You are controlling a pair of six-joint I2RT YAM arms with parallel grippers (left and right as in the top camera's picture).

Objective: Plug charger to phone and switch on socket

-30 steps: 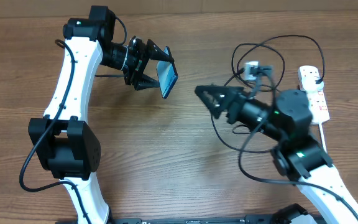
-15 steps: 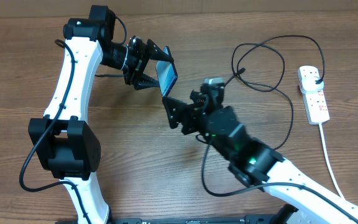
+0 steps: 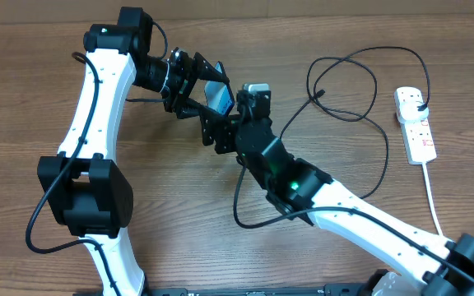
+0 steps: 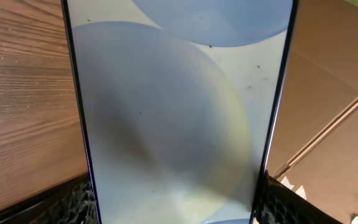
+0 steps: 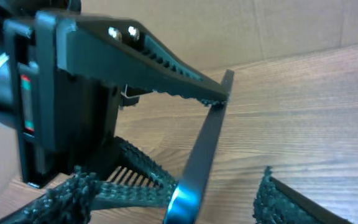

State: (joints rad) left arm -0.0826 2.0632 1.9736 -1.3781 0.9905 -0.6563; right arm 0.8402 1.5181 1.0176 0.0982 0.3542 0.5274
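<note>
My left gripper (image 3: pixel 217 89) is shut on the phone (image 3: pixel 220 97) and holds it on edge above the table; its pale lit screen fills the left wrist view (image 4: pixel 179 106). My right gripper (image 3: pixel 213 133) is open and empty, its fingers on either side of the phone's lower end (image 5: pixel 204 149) without touching it. The charger's black cable (image 3: pixel 341 59) loops over the table at the right, its connector tip (image 3: pixel 320 93) lying loose and its plug (image 3: pixel 420 104) in the white socket (image 3: pixel 415 130).
The socket's thick white cord (image 3: pixel 434 210) runs toward the front right edge. My right arm's own black cable (image 3: pixel 249 215) hangs below it. Brown cardboard (image 4: pixel 334 93) shows behind the phone.
My right arm has swung left from near the socket across the table to the phone, its open fingers now at the phone's end. The left arm and phone have not moved.
</note>
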